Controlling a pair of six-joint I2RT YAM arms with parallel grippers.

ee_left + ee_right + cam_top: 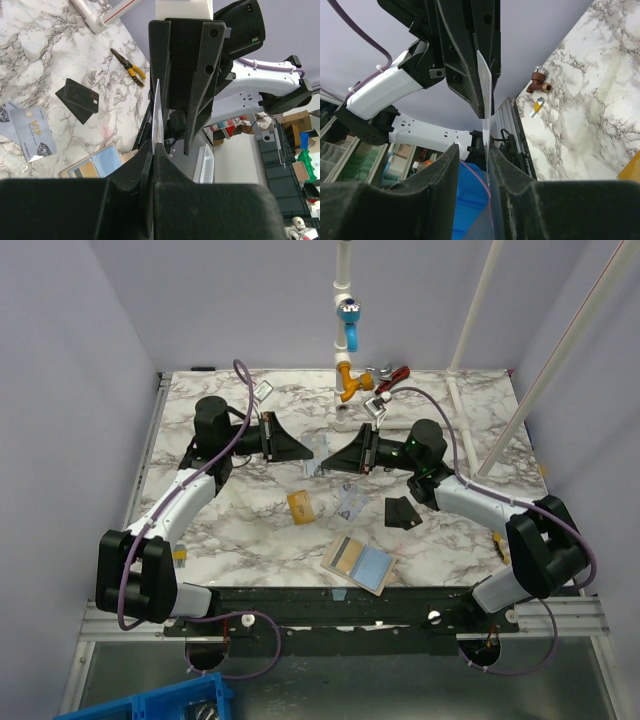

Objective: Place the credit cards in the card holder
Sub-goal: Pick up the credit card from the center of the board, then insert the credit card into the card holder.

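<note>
The card holder (pixel 358 562) lies open and flat close to the near edge of the marble table (pixel 240 540), a little right of its middle, with its light-blue inside facing up. Just beyond it, five cards lie in a loose row across the middle of the surface, one alone and the others in overlapping pairs. The gold-orange card (pixel 301 504) is on the left, the blue-silver cards are in the centre and the black cards are on the right.

Farther back, above the table's centre, the two arms meet tip to tip. A thin pale card (pixel 318 453) is held flat in the air between them. The left gripper (pixel 310 451) is clenched on one end of this card, its fingers pinched tight against both faces. The right gripper (pixel 474 150) reaches over the other end with its fingers parted. A clear gap shows between them, and the card runs close along the inner face of one finger.

Pliers (pixel 129 67) lie toward the far edge. A yellow fitting (pixel 350 382) sits at the middle of that edge.
</note>
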